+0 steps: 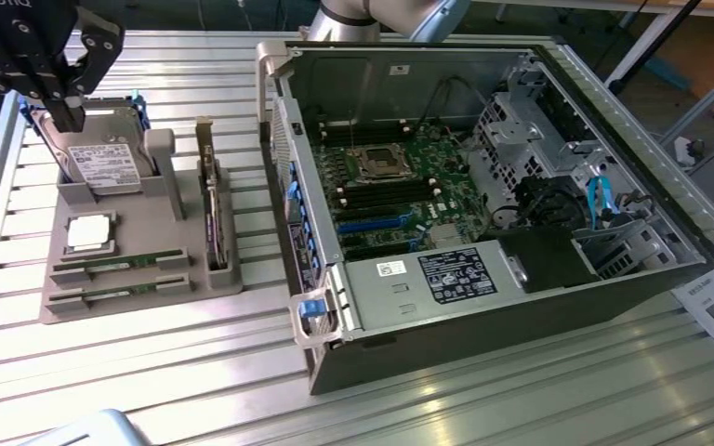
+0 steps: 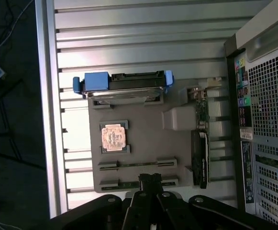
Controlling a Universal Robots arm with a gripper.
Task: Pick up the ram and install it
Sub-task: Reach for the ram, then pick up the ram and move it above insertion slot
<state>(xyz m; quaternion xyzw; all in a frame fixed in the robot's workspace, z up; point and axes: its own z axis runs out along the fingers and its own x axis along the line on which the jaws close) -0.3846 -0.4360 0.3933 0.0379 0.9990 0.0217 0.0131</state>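
My pincer (image 1: 67,117) (image 2: 150,179) is clenched on nothing, its black fingers pressed together, and hangs high over the far end of a grey moulded holder (image 1: 72,311) (image 2: 143,127) at the exterior view's left. The ram (image 1: 119,263) (image 2: 137,164), a thin green stick with small dark chips, lies on edge in a slot at the holder's near end. A second ram stick (image 1: 119,291) (image 2: 129,184) lies in the slot just beside it, parallel. Neither touches my fingers. Around them sit other parts. A square silver processor (image 1: 88,232) (image 2: 114,137) lies flat in its recess. A hard drive (image 1: 103,158) (image 2: 122,85) with a white label and blue plastic rails leans upright against the back of the holder, just under my fingers. A long dark expansion card (image 1: 217,223) (image 2: 201,158) stands on edge along the side nearest the computer. That computer case (image 1: 456,325) (image 2: 268,120) lies open on its side at the exterior view's right, all grey sheet metal with a perforated back. It shows a green motherboard (image 1: 394,186) with a bare metal socket (image 1: 379,163), black memory slots, a grey power supply (image 1: 456,274) with a label, and a blue cable (image 1: 599,200). The case's raised wall stands between the holder and the board. Everything rests on a ribbed, shiny aluminium table (image 1: 146,372) (image 2: 143,33).
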